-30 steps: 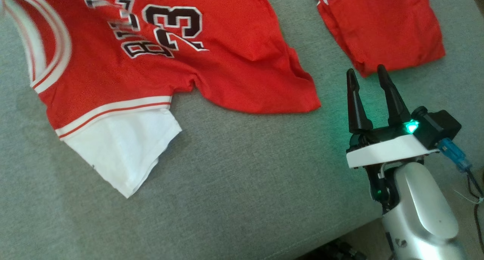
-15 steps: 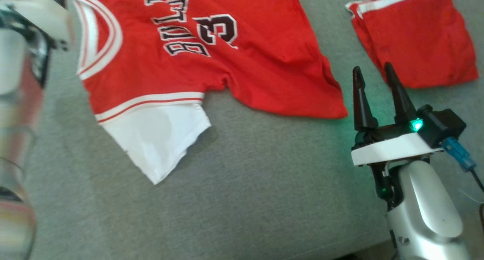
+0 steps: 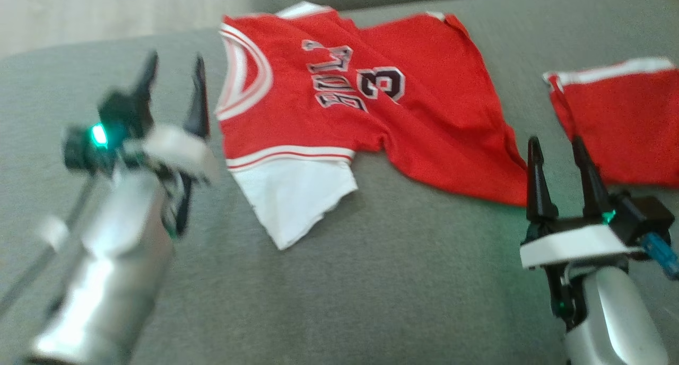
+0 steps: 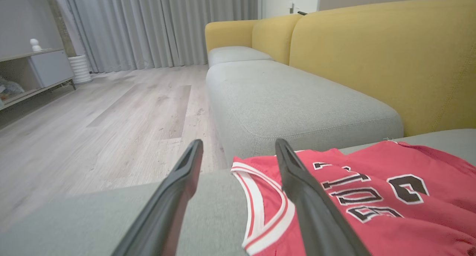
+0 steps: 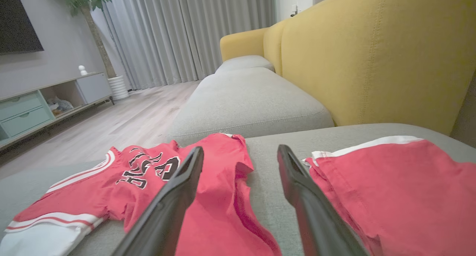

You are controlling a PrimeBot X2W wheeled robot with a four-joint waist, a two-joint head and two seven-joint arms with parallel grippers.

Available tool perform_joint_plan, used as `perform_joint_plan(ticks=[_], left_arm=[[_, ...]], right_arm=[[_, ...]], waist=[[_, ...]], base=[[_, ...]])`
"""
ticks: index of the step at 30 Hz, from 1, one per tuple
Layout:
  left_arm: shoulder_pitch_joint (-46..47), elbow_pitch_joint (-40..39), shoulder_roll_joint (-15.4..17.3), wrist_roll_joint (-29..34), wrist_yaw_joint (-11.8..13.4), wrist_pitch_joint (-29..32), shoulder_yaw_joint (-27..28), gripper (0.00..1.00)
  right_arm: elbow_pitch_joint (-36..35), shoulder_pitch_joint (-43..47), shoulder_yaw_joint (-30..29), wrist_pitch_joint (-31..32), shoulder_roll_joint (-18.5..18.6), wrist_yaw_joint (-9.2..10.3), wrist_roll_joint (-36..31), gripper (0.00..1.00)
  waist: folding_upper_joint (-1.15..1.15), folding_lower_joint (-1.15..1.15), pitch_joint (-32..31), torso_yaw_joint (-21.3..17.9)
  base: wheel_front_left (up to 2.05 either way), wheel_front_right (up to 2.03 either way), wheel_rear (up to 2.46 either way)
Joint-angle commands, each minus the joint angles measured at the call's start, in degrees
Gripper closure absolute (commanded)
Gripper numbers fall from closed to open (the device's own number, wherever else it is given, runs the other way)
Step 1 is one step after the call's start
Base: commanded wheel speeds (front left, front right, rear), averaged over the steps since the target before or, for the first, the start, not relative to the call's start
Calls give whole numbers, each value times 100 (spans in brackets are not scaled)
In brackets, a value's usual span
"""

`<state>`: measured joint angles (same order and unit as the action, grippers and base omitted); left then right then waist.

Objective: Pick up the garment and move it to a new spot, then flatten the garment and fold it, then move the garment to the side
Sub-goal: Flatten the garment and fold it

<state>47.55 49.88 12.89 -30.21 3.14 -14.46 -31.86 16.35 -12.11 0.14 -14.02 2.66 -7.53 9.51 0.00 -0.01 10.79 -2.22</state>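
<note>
Two red garments lie on the grey seat cushion [image 3: 371, 280]. The jersey [image 3: 339, 105] is spread out, lettering upward, with one white sleeve [image 3: 297, 200] toward the robot. A folded red piece with white trim [image 3: 620, 121] lies to its right, separated from it by a bare strip of cushion. Behind the cushion stand a yellow backrest [image 4: 372, 55] and a second grey seat [image 4: 290, 103], with a wooden floor [image 4: 111, 111] and grey curtains [image 4: 156, 25] beyond.

Left gripper [image 3: 175, 62]: fingers spread wide, holding nothing, just beside the jersey's curved white-banded opening [image 3: 249, 78]. The head view is blurred here, so contact between finger and fabric cannot be confirmed.

Right gripper [image 3: 555, 142]: fingers spread wide, empty, near the jersey's lower corner, between it and the folded piece.
</note>
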Motion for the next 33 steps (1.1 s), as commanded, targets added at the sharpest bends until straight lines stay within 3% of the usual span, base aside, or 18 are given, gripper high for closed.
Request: perform_joint_plan(ticks=[1,8,14,21,29,33], left_arm=[[-167,-405,153,-11,117,-51,276,0],[-1836,-1720,-41,74,526,-52,534,0],[-2706,-2493,-203,54,604,-53,729,0],[-2925,-2574,-276,149,473,79,448,0],[-3105,-2373,-451,-49,215,746,77,0],[-3100,-2208,-495,-153,210,1019,33,0]], right_arm=[[-220,-21,95,28,21,4,-37,0],[-312,306,-11,30,21,4,-31,0],[-324,429,-4,28,21,4,-6,0],[-306,424,104,25,21,4,51,0],[-246,435,195,7,21,4,114,0],[-216,396,249,3,21,4,123,0]], waist=[[0,1,-357,355],[0,1,-566,570],[0,1,-627,596],[0,1,-680,498],[0,1,-632,281],[0,1,-571,148]], base=[[0,0,0],[0,0,0],[0,0,0],[0,0,0],[0,0,0],[0,0,0]])
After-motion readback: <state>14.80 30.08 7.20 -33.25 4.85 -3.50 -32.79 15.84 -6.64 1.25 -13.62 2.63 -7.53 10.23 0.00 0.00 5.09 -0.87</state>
